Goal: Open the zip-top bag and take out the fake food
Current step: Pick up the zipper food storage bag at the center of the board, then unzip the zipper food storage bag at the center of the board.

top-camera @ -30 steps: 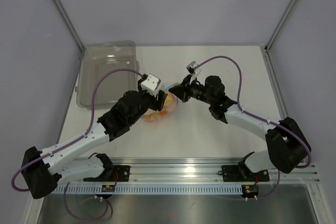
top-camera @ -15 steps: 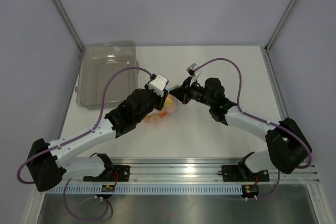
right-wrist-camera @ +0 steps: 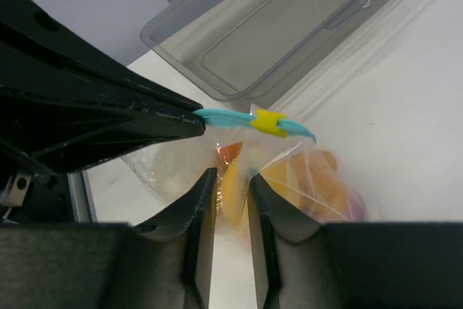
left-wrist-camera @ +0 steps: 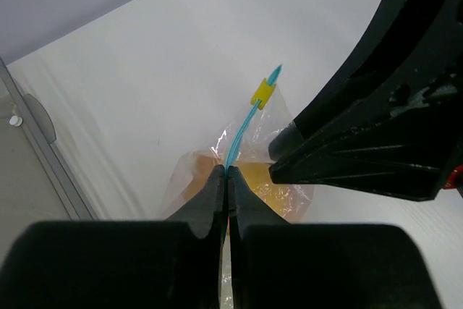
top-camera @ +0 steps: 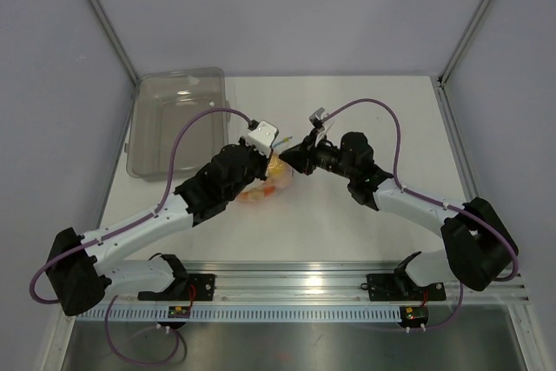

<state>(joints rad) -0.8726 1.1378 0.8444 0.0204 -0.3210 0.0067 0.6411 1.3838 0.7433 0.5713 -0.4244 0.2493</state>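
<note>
L gripper (left-wrist-camera: 226,173) clamped on zip-top bag (left-wrist-camera: 265,132) zip strip (left-wrist-camera: 243,129); R gripper (right-wrist-camera: 228,176) jaws slightly apart, just beside bag; fake food (right-wrist-camera: 318,179) inside bag.

White table (top-camera: 373,128). Smoky-grey tray (top-camera: 178,123) lies open side up at the far-left corner. Clear bag (top-camera: 276,183) sits near the centre, its lower part on the surface, close to the tray.

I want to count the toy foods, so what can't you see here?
- The fake food: both wrist views, only orange-yellow blurs through the crinkly zip-top bag; no count.
- The bag, top view: mostly under the left gripper.
- The tray: right wrist view, cut off by the top edge.
</note>
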